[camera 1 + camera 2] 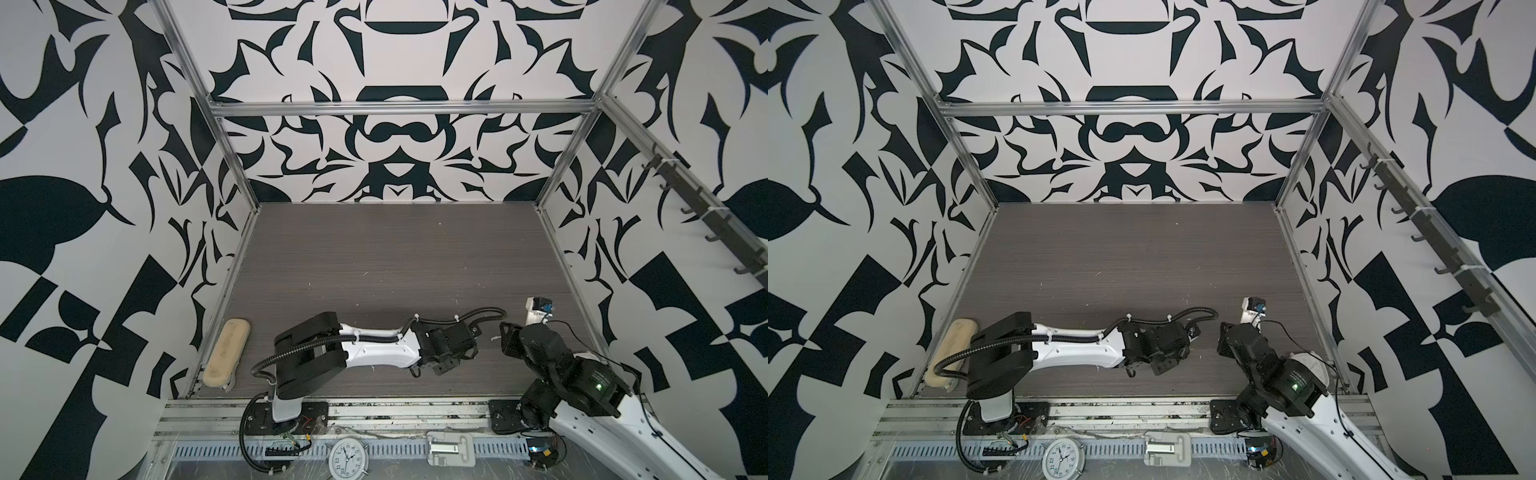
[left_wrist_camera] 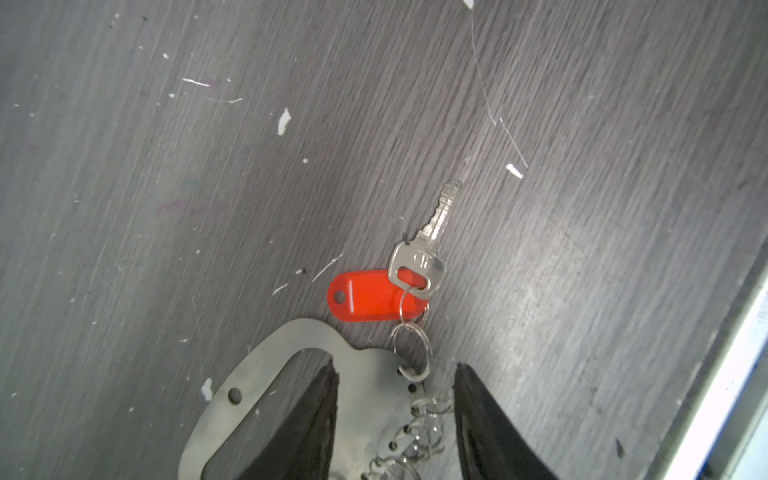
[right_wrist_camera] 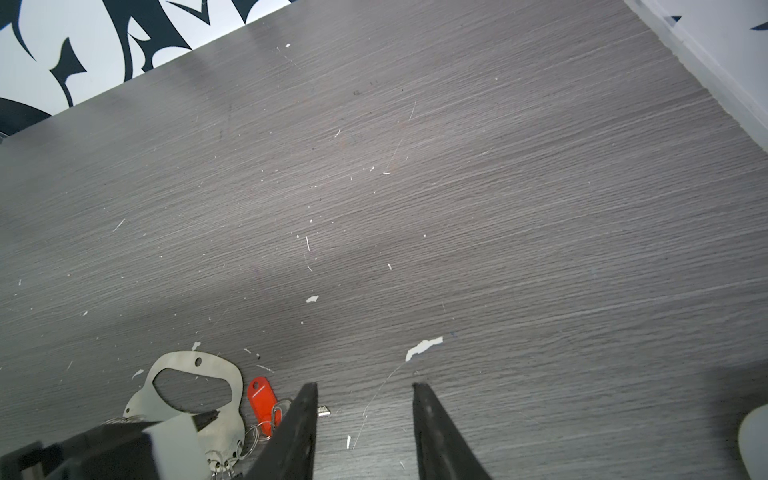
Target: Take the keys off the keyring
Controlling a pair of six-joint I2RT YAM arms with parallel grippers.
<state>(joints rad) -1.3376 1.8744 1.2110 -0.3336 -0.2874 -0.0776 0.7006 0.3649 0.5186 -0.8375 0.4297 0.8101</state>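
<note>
The keyring [image 2: 365,399] is a flat pale metal plate lying on the dark wood-grain table. My left gripper [image 2: 395,370] is partly open across its band. One finger [image 2: 316,424] is at the handle slot and the other finger [image 2: 486,424] is outside the small rings on the curved edge. A silvery key [image 2: 419,262] with a red tag [image 2: 370,295] hangs from a ring and lies flat beyond the fingertips. My right gripper [image 3: 365,384] stands open over bare table beside the red tag [image 3: 261,395] and keyring [image 3: 220,365]. The key tip [image 3: 324,411] peeks past its finger. In both top views the arms hide the keys.
A beige oval board [image 1: 227,353] lies at the table's left edge. A small white-and-blue camera is mounted on the right arm. A clock [image 1: 347,457] and a white bracket [image 1: 451,451] sit on the front rail. The table edge [image 2: 727,374] runs close to the left gripper.
</note>
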